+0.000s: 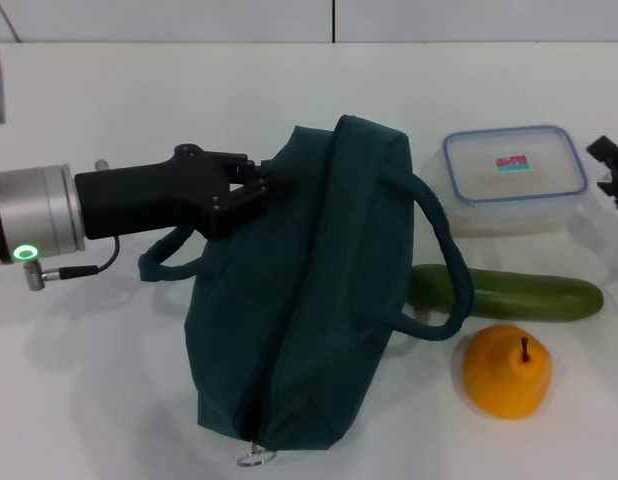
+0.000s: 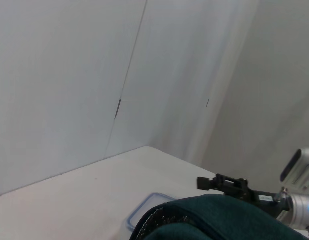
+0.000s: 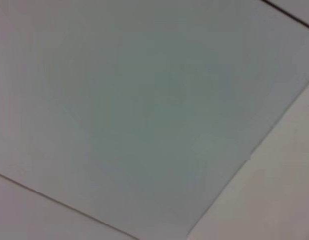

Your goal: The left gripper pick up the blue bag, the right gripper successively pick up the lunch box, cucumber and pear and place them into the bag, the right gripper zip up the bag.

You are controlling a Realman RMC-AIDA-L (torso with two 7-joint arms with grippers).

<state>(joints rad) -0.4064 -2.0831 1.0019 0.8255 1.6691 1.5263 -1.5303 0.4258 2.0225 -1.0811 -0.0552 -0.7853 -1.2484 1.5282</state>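
Blue bag (image 1: 309,290) lies across the middle of the white table (image 1: 109,380), its long zipper (image 1: 289,330) running from the far end toward the near edge, where the metal ring pull (image 1: 254,457) sits almost at the bottom of the head view. The zipper looks closed along the stretch that shows. One padded handle (image 1: 444,270) loops out to the right and arches over the stem end of the cucumber (image 1: 519,295); the other handle (image 1: 169,262) curls out to the left, under the left arm.

The left gripper (image 1: 257,185) reaches in from the left edge, silver wrist with the green ring behind it, and its black fingertips press into the bag's upper left edge; they appear clenched on the fabric there, though the pinch itself is partly hidden by the folds.

To the right of the bag, the lunch box (image 1: 514,175) sits far back with its lid on, apart from the bag. The cucumber lies crosswise just in front of it, its left end tucked against the bag. The pear (image 1: 507,370) stands upright just in front of the cucumber, close but seemingly not touching.

The right gripper (image 1: 614,170) shows only as a black sliver at the right edge, beside the lunch box; whether its jaws are spread or closed cannot be told. Its wrist view shows blank wall and a strip of table.

Bare table lies open to the left of the bag and behind it up to the back wall (image 1: 189,20).
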